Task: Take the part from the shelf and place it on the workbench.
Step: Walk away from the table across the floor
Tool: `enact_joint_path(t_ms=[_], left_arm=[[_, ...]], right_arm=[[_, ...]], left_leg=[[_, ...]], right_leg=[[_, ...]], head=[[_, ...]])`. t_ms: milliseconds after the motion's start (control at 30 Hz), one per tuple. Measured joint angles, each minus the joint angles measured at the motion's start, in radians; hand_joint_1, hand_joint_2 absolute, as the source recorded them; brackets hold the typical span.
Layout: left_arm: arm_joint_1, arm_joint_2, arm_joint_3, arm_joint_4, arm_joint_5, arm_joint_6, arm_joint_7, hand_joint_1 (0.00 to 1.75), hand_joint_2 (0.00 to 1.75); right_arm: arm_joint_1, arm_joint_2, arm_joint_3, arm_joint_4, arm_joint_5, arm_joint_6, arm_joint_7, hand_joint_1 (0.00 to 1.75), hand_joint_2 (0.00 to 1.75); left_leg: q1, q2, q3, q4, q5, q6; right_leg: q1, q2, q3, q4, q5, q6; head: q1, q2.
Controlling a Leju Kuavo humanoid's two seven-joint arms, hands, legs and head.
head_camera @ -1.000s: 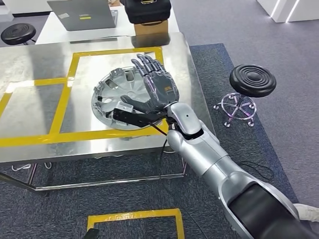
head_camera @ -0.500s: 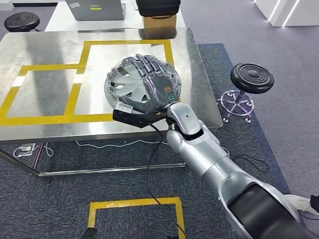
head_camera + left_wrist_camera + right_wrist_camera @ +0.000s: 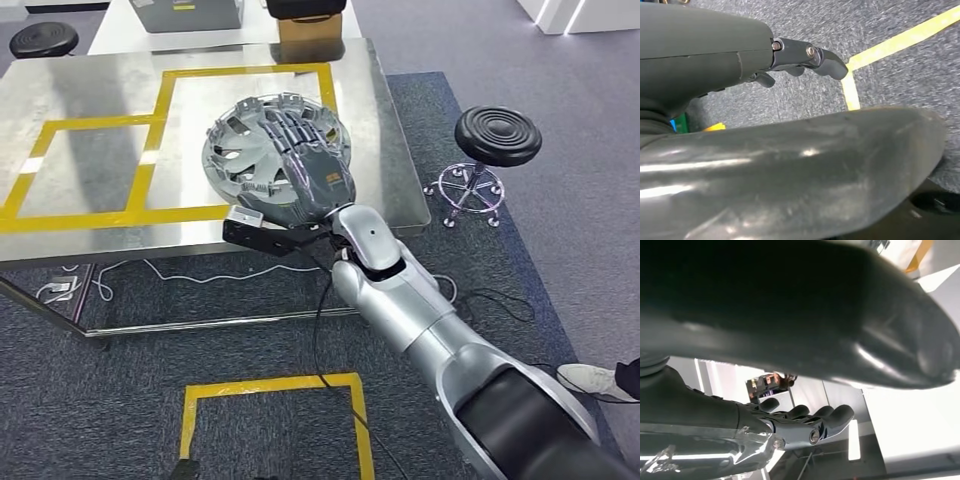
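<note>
- Head view: one right hand (image 3: 309, 175) lies flat over one silver hubcap (image 3: 241, 150). Its fingers are stretched out and released, clasping nothing. Whether they touch the hubcap cannot be told.
- The hubcap lies on the steel bench (image 3: 90, 90), directly under the hand and spreading out past its thumb side and beyond its fingertips.
- Two yellow tape frames (image 3: 162, 110) are marked on the bench. The hubcap sits inside the one under the hand.
- One orange label (image 3: 330, 180) sits on the back of the hand; its writing is too small to read.
- One black box (image 3: 253, 230) juts from the wrist on the thumb side, and one black cable (image 3: 321, 330) drops from it to the floor.
- There are two black stools: one (image 3: 498, 135) well off to the hand's outer side, and one (image 3: 44, 38) far beyond the bench corner.
- One cardboard box (image 3: 306, 27) stands beyond the fingertips, past the bench edge.
- One yellow tape frame (image 3: 272, 385) is on the carpet, behind the wrist.
- One white shoe (image 3: 592, 378) of a person shows near the upper arm.
- Left wrist view: one left hand (image 3: 802, 55) hangs over grey carpet, its fingers loose and holding nothing. Yellow floor tape (image 3: 904, 35) lies beyond the fingertips.
- Right wrist view: the right hand's fingers (image 3: 817, 420) reach out side by side, with nothing in them.
</note>
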Motion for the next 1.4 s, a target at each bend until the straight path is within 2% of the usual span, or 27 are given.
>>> enact_joint_path(t_ms=[33,100,200,233,267,333,400,433,500,567,600,633,700,767,867,900,933,967,1033,1067,1100,1167,1233,1267,1300,1367,1400], left_arm=[[-0.001,-0.001,0.0,0.0,0.0,0.0,0.0,0.0,0.0],[-0.003,-0.005,0.0,0.001,-0.001,0.0,0.0,0.0,0.0],[0.0,-0.005,0.0,0.002,-0.003,0.001,0.0,0.0,0.0],[0.002,-0.004,0.0,0.002,-0.003,0.001,0.0,0.0,0.0],[0.004,-0.003,0.0,0.002,-0.003,0.001,0.0,0.0,0.0],[0.005,-0.001,0.0,0.002,-0.003,0.001,0.0,0.0,0.0],[0.004,0.0,0.0,0.002,-0.003,0.001,0.0,0.0,0.0],[0.003,0.0,0.0,0.002,-0.003,0.001,0.0,0.0,0.0],[0.002,0.001,0.0,0.002,-0.003,0.001,0.0,0.0,0.0],[0.001,-0.001,0.0,0.002,-0.003,0.001,0.0,0.0,0.0],[0.0,-0.002,0.0,0.002,-0.003,0.001,0.0,0.0,0.0],[-0.001,-0.003,0.0,0.002,-0.004,0.001,-0.001,0.0,0.0],[-0.003,-0.002,0.0,0.002,-0.004,0.002,-0.003,0.0,0.0],[-0.003,-0.001,0.0,0.002,-0.005,0.005,-0.009,0.0,0.0],[-0.003,0.0,0.0,0.002,-0.006,0.009,-0.016,0.0,0.0],[-0.003,0.0,0.0,0.002,-0.006,0.01,-0.017,0.0,0.0],[-0.003,0.0,0.0,0.002,-0.006,0.011,-0.018,0.0,0.0],[-0.002,0.001,0.0,0.002,-0.006,0.012,-0.019,0.0,0.0],[-0.001,0.002,0.0,0.002,-0.006,0.015,-0.023,0.0,0.0],[-0.001,0.002,0.0,0.002,-0.006,0.016,-0.026,0.0,0.0],[-0.002,0.002,0.0,0.002,-0.006,0.017,-0.029,0.0,0.0],[-0.002,0.001,0.0,0.002,-0.006,0.017,-0.033,0.0,0.0],[0.001,0.001,0.0,0.002,-0.006,0.018,-0.033,0.0,0.0],[0.003,0.002,0.001,0.002,-0.006,0.018,-0.034,0.0,0.0],[0.005,0.002,0.001,0.002,-0.008,0.02,-0.034,0.0,0.0],[0.008,0.002,0.001,0.002,-0.013,0.027,-0.033,0.0,0.0],[0.01,0.001,0.001,0.002,-0.017,0.031,-0.032,0.0,0.44]], right_arm=[[0.0,0.0,0.0,0.0,0.0,0.0,0.0,0.0,0.0],[-0.002,0.0,0.0,0.0,-0.001,-0.002,0.0,0.0,0.0],[0.008,-0.002,0.0,0.002,-0.002,-0.005,0.0,0.0,0.0],[0.015,-0.004,0.0,0.004,-0.002,-0.005,0.0,0.0,0.0],[0.022,-0.006,0.0,0.005,-0.002,-0.005,0.0,0.0,0.0],[0.027,-0.009,-0.001,0.007,-0.003,-0.006,-0.001,0.0,0.0],[0.026,-0.009,-0.001,0.008,-0.004,-0.007,-0.001,0.0,0.0],[0.025,-0.009,-0.001,0.008,-0.004,-0.008,-0.001,0.0,0.0],[0.023,-0.009,-0.001,0.009,-0.004,-0.008,-0.001,0.0,0.0],[0.016,-0.008,-0.001,0.008,-0.006,-0.009,-0.002,0.0,0.0],[0.011,-0.007,-0.001,0.008,-0.006,-0.01,-0.002,0.0,0.0],[0.006,-0.007,-0.001,0.007,-0.007,-0.012,-0.003,0.0,0.0],[0.001,-0.006,-0.001,0.007,-0.008,-0.015,-0.003,0.0,0.0],[0.0,-0.006,-0.001,0.008,-0.011,-0.018,-0.003,0.0,0.0],[0.007,-0.007,-0.003,0.01,-0.021,-0.025,-0.006,0.0,1.31],[0.014,-0.007,-0.004,0.012,-0.029,-0.028,-0.009,0.0,1.75],[0.024,-0.008,-0.008,0.015,-0.04,-0.03,-0.013,0.0,1.75],[0.036,-0.01,-0.014,0.018,-0.057,-0.032,-0.02,0.0,1.75],[0.064,-0.015,-0.036,0.026,-0.106,-0.033,-0.05,0.0,1.75],[0.077,-0.019,-0.052,0.03,-0.133,-0.036,-0.073,0.0,1.75],[0.089,-0.023,-0.068,0.035,-0.154,-0.04,-0.096,0.0,1.75],[0.11,-0.033,-0.096,0.045,-0.186,-0.048,-0.131,0.0,1.75],[0.136,-0.044,-0.119,0.058,-0.219,-0.05,-0.146,0.0,1.75],[0.154,-0.053,-0.137,0.07,-0.249,-0.052,-0.153,0.0,1.75],[0.174,-0.063,-0.162,0.088,-0.289,-0.057,-0.158,0.0,1.75],[0.229,-0.087,-0.241,0.152,-0.39,-0.078,-0.162,0.0,1.75],[0.264,-0.1,-0.29,0.197,-0.435,-0.09,-0.165,0.0,1.75]], left_leg=[[0.003,-0.001,0.043,-0.057,0.017,-0.012],[0.006,-0.008,0.096,-0.145,0.021,-0.015],[0.006,-0.015,0.089,-0.162,0.012,0.011],[0.005,-0.014,0.083,-0.162,0.016,0.021],[0.005,-0.013,0.078,-0.162,0.021,0.031],[-0.001,-0.011,0.064,-0.163,0.033,0.052],[-0.011,-0.01,0.049,-0.163,0.046,0.066],[-0.018,-0.01,0.04,-0.163,0.054,0.071],[-0.031,-0.011,0.024,-0.163,0.07,0.078],[-0.039,-0.012,0.012,-0.163,0.087,0.08],[-0.04,-0.011,0.008,-0.165,0.095,0.078],[-0.038,-0.011,0.007,-0.168,0.102,0.075],[-0.035,-0.01,0.005,-0.177,0.116,0.064],[-0.035,-0.011,-0.004,-0.164,0.092,0.051],[-0.028,-0.011,-0.05,-0.019,-0.037,0.03],[-0.024,-0.01,-0.063,0.04,-0.062,0.022],[-0.019,-0.01,-0.067,0.078,-0.066,0.015],[-0.014,-0.01,-0.055,0.085,-0.05,0.009],[-0.002,-0.006,0.016,0.006,-0.004,-0.006],[0.003,-0.005,0.066,-0.06,0.005,-0.012],[0.006,-0.005,0.105,-0.117,0.001,-0.009],[0.005,-0.006,0.138,-0.172,-0.017,0.009],[0.003,-0.005,0.132,-0.172,-0.016,0.035],[0.003,-0.005,0.13,-0.173,-0.012,0.045],[0.003,-0.004,0.126,-0.173,-0.007,0.054],[0.002,-0.01,0.117,-0.173,0.002,0.066],[0.002,-0.014,0.112,-0.173,0.006,0.069]], right_leg=[[-0.003,0.0,-0.009,0.006,0.001,0.008],[-0.003,0.001,-0.026,0.017,0.006,0.025],[-0.002,0.005,-0.042,0.018,0.022,0.046],[-0.003,0.004,-0.048,0.024,0.014,0.048],[-0.003,0.003,-0.059,0.05,-0.012,0.05],[0.0,0.002,-0.099,0.171,-0.1,0.05],[0.007,0.002,-0.13,0.3,-0.166,0.044],[0.012,0.002,-0.125,0.323,-0.169,0.036],[0.027,0.003,-0.058,0.261,-0.131,0.01],[0.046,0.002,0.042,0.122,-0.112,-0.023],[0.052,0.001,0.076,0.069,-0.113,-0.031],[0.056,0.0,0.092,0.037,-0.118,-0.034],[0.058,0.001,0.091,0.018,-0.102,-0.033],[0.05,0.0,0.087,0.002,-0.076,-0.037],[0.035,-0.001,0.06,-0.008,-0.039,-0.038],[0.032,-0.001,0.048,-0.007,-0.03,-0.036],[0.029,-0.002,0.036,-0.007,-0.021,-0.033],[0.025,-0.002,0.024,-0.006,-0.013,-0.029],[0.018,-0.003,0.004,-0.001,0.001,-0.016],[0.016,-0.003,-0.007,0.005,0.005,-0.009],[0.015,-0.004,-0.017,0.013,0.009,-0.002],[0.016,-0.005,-0.032,0.024,0.017,0.011],[0.013,-0.004,-0.037,0.026,0.02,0.021],[0.011,-0.004,-0.043,0.04,0.008,0.026],[0.01,-0.004,-0.057,0.074,-0.016,0.031],[0.01,-0.003,-0.102,0.197,-0.089,0.04],[0.01,-0.003,-0.123,0.258,-0.119,0.042]], head=[[-0.001,0.0],[-0.006,0.0],[-0.008,0.0],[-0.007,0.0],[-0.006,0.0],[-0.001,0.0],[0.003,0.0],[0.003,0.0],[0.002,0.0],[0.001,0.0],[0.001,0.0],[0.002,0.0],[0.007,0.0],[0.007,0.0],[0.004,0.0],[0.004,0.0],[0.004,0.0],[0.004,0.0],[0.004,0.0],[0.003,0.0],[0.002,0.0],[0.001,0.0],[0.001,0.0],[0.001,0.0],[0.001,0.0],[0.002,0.0],[0.002,0.0]])
